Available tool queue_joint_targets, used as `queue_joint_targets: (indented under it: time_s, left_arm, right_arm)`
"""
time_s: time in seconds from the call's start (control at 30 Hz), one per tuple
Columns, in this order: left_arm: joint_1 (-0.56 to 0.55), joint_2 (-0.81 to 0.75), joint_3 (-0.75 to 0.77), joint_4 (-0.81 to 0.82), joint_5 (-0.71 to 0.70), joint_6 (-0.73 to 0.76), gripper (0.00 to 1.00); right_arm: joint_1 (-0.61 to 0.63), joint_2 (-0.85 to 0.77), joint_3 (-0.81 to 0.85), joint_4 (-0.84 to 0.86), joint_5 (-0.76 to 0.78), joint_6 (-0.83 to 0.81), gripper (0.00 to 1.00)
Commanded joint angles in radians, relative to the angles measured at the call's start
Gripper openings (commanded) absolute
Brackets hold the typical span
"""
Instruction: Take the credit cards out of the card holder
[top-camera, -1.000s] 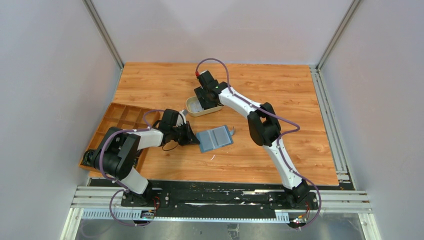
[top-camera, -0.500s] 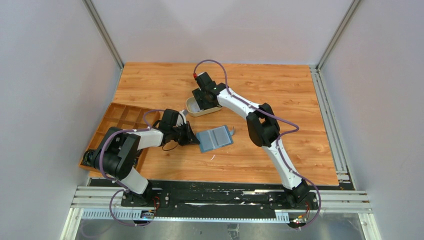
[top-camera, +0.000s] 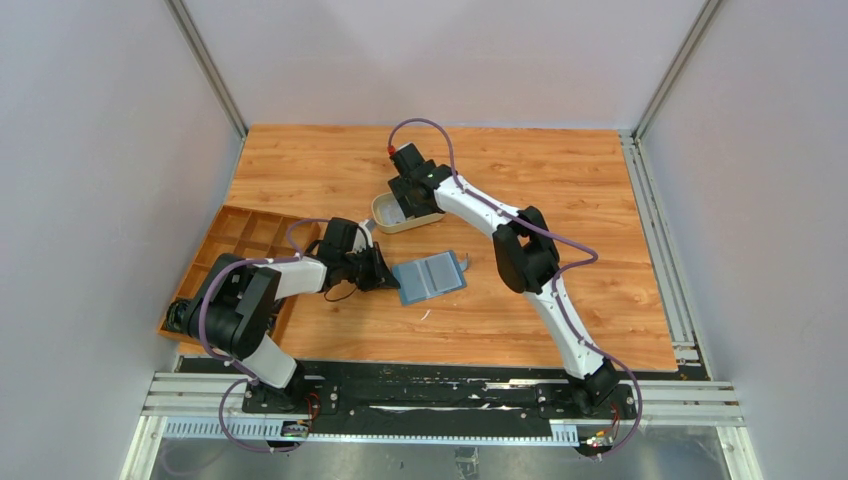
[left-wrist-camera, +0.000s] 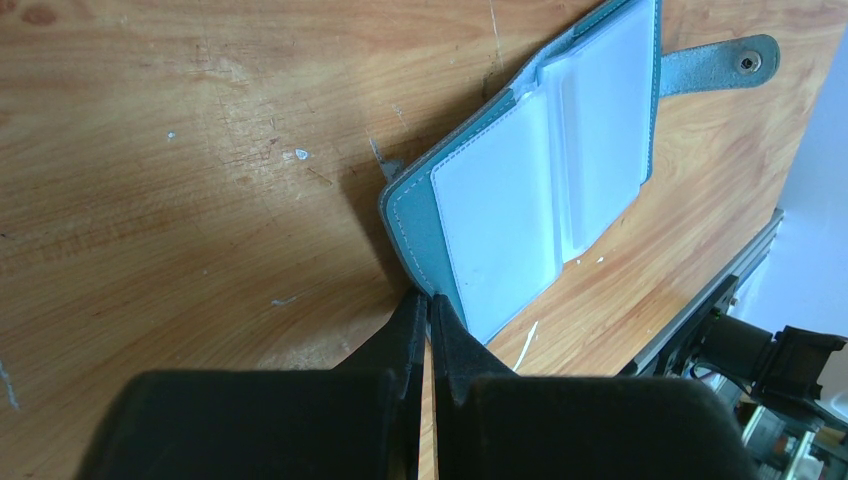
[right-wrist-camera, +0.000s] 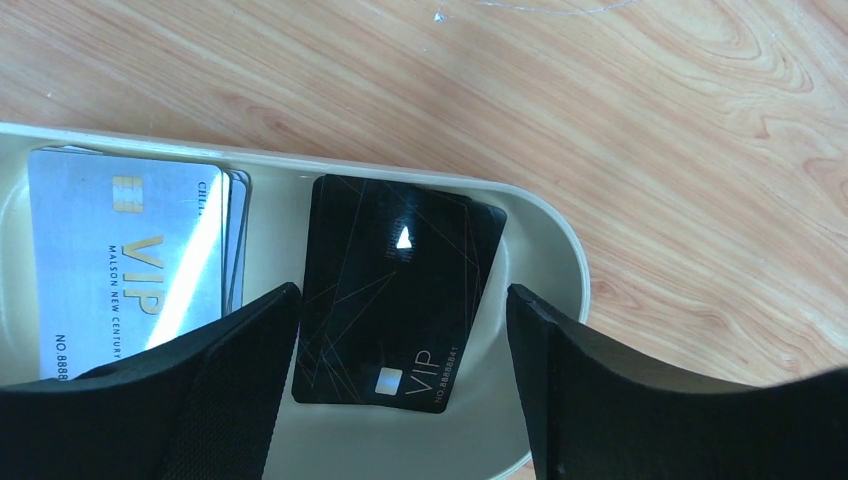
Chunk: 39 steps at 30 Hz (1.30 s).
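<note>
Several credit cards (right-wrist-camera: 130, 260) already lie in the beige tray (right-wrist-camera: 555, 250) beneath the wide-open right gripper (right-wrist-camera: 400, 305), while the card holder (top-camera: 430, 277) lies unfolded on the table (top-camera: 600, 200) — left gripper (left-wrist-camera: 428, 300) closed at its edge — its pale pockets possibly still loaded.

Wooden desk (top-camera: 560, 190), orange-brown grain, fine scratches. Beige oval tray (top-camera: 380, 212) toward far centre, shallow, rounded rim. Orange divided organiser (top-camera: 240, 228) at left desk edge, angled, square compartments. Small white sliver (top-camera: 426, 315) on bare wood nearer front. Metal rails (top-camera: 450, 400) along near edge. Plain grey walls (top-camera: 100, 150) around.
</note>
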Motion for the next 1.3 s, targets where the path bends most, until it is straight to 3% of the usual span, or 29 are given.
queue_joint_targets:
  time_s: [0.0, 0.23, 0.37, 0.53, 0.67, 0.83, 0.97, 1.27]
  left_arm:
    - [0.004, 0.062, -0.049, -0.160, -0.176, 0.070, 0.00]
    - [0.004, 0.060, -0.048, -0.160, -0.174, 0.068, 0.00]
    - [0.004, 0.051, -0.045, -0.165, -0.175, 0.066, 0.00]
    - [0.004, 0.040, -0.039, -0.169, -0.175, 0.062, 0.00]
    - [0.004, 0.038, -0.038, -0.169, -0.175, 0.060, 0.00]
    - [0.004, 0.028, -0.038, -0.176, -0.180, 0.059, 0.00]
    - [0.004, 0.026, -0.034, -0.187, -0.188, 0.065, 0.00]
    - [0.004, 0.035, -0.037, -0.185, -0.190, 0.064, 0.00]
  right_arm:
    - [-0.007, 0.040, 0.013, -0.067, 0.027, -0.021, 0.79]
    - [-0.002, 0.008, 0.010, -0.049, -0.010, -0.012, 0.79]
    - [-0.009, -0.110, -0.070, 0.055, -0.139, 0.009, 0.79]
    - [-0.010, -0.353, -0.270, 0.206, -0.257, 0.025, 0.80]
    - [-0.002, -0.511, -0.453, 0.210, -0.295, 0.054, 0.80]
    - [0.008, -0.708, -0.798, 0.240, -0.391, 0.153, 0.75]
    - [0.009, -0.840, -1.110, 0.382, -0.428, 0.222, 0.72]
    - [0.008, -0.872, -1.248, 0.511, -0.500, 0.275, 0.70]
